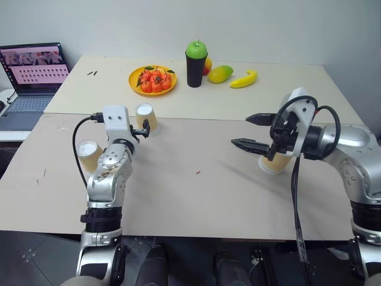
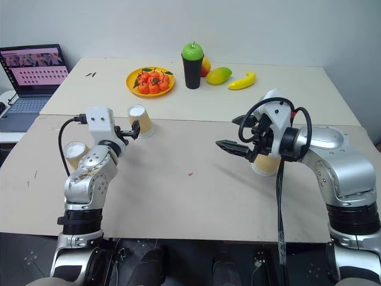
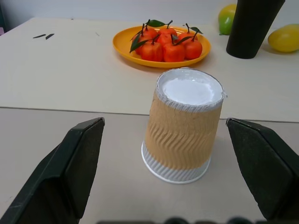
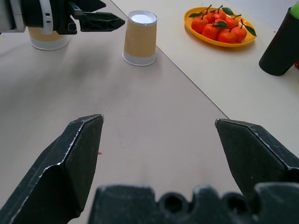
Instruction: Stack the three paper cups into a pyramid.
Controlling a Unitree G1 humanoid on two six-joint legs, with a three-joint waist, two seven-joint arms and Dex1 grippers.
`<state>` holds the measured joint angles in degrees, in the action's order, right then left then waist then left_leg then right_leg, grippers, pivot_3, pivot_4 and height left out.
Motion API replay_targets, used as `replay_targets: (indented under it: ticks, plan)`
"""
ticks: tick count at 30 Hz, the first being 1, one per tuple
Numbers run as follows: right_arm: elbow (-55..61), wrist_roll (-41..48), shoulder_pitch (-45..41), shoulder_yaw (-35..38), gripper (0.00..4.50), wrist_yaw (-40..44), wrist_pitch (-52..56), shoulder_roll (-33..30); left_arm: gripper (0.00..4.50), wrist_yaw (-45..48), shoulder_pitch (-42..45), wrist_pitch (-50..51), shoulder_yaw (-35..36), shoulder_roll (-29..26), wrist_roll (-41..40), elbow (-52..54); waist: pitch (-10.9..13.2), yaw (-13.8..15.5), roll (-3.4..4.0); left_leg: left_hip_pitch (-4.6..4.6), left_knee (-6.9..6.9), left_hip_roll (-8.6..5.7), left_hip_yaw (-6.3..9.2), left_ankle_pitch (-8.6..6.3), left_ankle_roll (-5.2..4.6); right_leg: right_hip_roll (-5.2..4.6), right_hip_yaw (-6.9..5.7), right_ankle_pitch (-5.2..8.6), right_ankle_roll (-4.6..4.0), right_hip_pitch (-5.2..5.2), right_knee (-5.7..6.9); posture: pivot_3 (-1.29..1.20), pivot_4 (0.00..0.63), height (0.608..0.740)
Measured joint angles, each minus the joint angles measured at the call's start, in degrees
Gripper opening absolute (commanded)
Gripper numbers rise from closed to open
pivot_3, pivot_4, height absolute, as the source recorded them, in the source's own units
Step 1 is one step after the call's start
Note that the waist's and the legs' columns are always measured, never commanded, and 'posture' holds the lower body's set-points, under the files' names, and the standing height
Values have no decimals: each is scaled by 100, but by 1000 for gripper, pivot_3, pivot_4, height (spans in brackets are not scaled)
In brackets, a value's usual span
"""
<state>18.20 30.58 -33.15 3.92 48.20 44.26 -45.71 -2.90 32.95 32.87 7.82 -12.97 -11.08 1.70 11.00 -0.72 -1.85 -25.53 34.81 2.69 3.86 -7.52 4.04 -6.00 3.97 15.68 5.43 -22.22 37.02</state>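
Note:
Three tan paper cups stand apart on the near table. One paper cup (image 1: 147,118) stands upside down by the seam between the tables, white base up. My left gripper (image 1: 143,128) is open and level just in front of it; in the left wrist view this cup (image 3: 184,126) sits ahead between the spread fingers (image 3: 79,158), untouched. A second cup (image 1: 89,156) stands to the left of my left arm. The third cup (image 1: 274,164) is partly hidden under my right gripper (image 1: 241,130), which is open, empty and points left.
On the far table are an orange plate (image 1: 134,82) of small red fruits, a black tumbler with a green apple on top, a mango (image 1: 220,74) and a banana (image 1: 244,78). A laptop (image 1: 33,71) sits at the far left.

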Motion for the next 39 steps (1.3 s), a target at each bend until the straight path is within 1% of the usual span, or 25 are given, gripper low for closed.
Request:
replay_targets:
  ticks: [2, 7, 13, 20, 31, 39]
  plan:
    - [56, 7, 4, 14, 4500, -43, 17, -3, 4475, 56, 100, -117, -18, 14, 34, -157, 0, -1, 0, 0, 0, 0, 0, 0, 0, 0, 0, 0, 0, 1, 0, 0, 150, 735]
    - [151, 13, 41, 132, 4500, -111, 95, -39, 4475, 119, 500, -623, -14, 39, 203, -975, 0, -13, 0, 0, -1, -1, 0, 0, 0, 0, 0, 0, 0, 1, -2, 0, 150, 735]
    - [197, 60, 45, 140, 4500, -146, 146, -39, 4475, 113, 539, -890, 5, 64, 281, -1388, 0, -12, 0, 0, -3, -1, 0, 0, 0, 0, 0, 0, 1, -1, -1, 0, 150, 735]
    - [210, 120, 45, 139, 4500, -225, 152, -63, 4475, 113, 893, -1303, 16, 77, 405, -2044, 0, -2, 0, -1, -4, -1, 0, 0, 1, -1, 0, 0, 2, -1, -2, 0, 150, 735]
    - [261, 172, 45, 140, 4500, -278, 218, -187, 4475, 227, 1005, -1739, 33, 143, 411, -2593, 0, -7, 0, 0, -4, -1, 0, 0, 1, 0, 0, 0, 2, -1, -2, 0, 150, 735]
    - [271, 228, 40, 140, 4500, -334, 253, -210, 4475, 277, 1247, -2079, 89, 143, 413, -3197, 0, -6, 0, 0, -5, -1, 0, 0, 1, 0, 0, 0, 2, -1, -2, 0, 150, 735]
